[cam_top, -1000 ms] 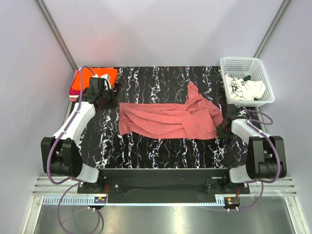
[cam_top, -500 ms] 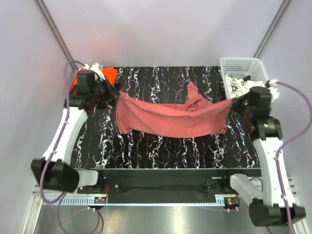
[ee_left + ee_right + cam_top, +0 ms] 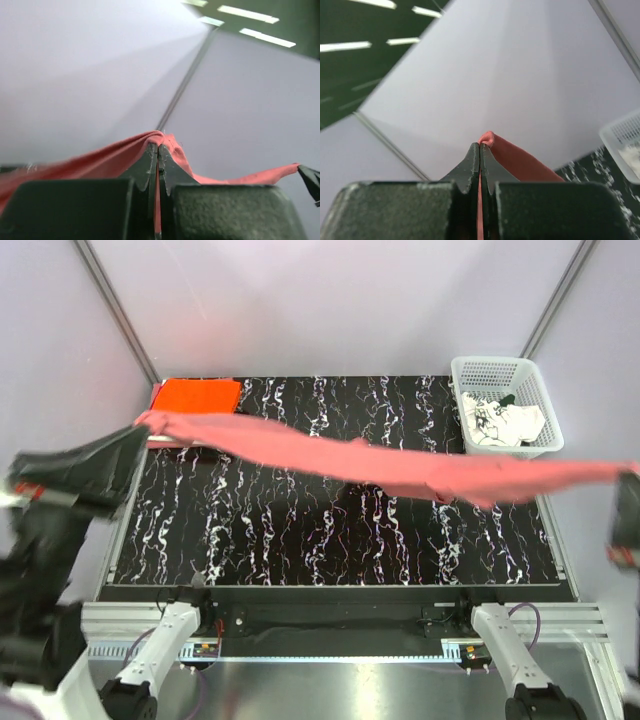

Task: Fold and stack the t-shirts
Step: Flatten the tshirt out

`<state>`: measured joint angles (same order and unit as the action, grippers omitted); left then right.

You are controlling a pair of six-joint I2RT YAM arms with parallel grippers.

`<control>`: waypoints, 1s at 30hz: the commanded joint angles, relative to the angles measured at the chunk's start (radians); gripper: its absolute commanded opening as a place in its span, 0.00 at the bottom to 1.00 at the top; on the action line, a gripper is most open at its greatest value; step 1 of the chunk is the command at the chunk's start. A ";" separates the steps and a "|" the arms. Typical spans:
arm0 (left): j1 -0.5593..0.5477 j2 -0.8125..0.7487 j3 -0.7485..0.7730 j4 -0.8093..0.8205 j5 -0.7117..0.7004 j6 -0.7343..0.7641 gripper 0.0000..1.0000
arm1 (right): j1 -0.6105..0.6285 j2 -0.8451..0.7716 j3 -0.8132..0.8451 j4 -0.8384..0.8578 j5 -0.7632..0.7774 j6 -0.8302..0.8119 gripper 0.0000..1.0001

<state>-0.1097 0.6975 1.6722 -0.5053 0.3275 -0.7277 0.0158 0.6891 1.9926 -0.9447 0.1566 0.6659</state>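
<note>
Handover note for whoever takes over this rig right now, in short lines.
Left end effector: shut on one end of the rose-red t-shirt.
Right end effector: shut on its other end.
Shirt hangs stretched in the air across the table, unfolded.
Done: folded orange t-shirt at far left corner.
Left: fold this one, stack it; white printed t-shirt waits in the basket.

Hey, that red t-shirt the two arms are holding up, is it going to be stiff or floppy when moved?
Probably floppy: the red t-shirt hangs as a narrow, rumpled band between the left end effector and right end effector. Likely light, since fingertip pinches at its ends carry it. It may drape unevenly when lowered.
</note>
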 commanded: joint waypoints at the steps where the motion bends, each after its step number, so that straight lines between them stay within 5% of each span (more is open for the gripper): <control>1: 0.002 0.004 0.066 0.021 0.082 -0.110 0.00 | 0.003 -0.025 0.161 -0.091 0.006 0.000 0.00; 6: 0.002 -0.018 0.122 0.004 0.108 -0.128 0.00 | 0.003 0.048 0.320 -0.152 -0.069 0.001 0.00; 13: 0.004 0.068 0.043 -0.059 0.062 -0.001 0.00 | 0.001 0.246 0.174 -0.004 -0.059 -0.118 0.00; 20: 0.004 0.406 -0.045 -0.052 -0.071 0.172 0.00 | 0.001 0.796 0.291 0.245 -0.014 -0.295 0.00; 25: 0.030 0.611 -0.046 -0.006 -0.146 0.232 0.00 | 0.000 1.027 0.345 0.334 -0.020 -0.322 0.00; 30: 0.054 0.842 -0.066 0.088 -0.123 0.261 0.00 | 0.000 1.197 0.232 0.486 -0.038 -0.302 0.00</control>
<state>-0.0723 1.5055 1.5997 -0.5320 0.2287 -0.5224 0.0158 1.9186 2.2410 -0.6605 0.1299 0.3836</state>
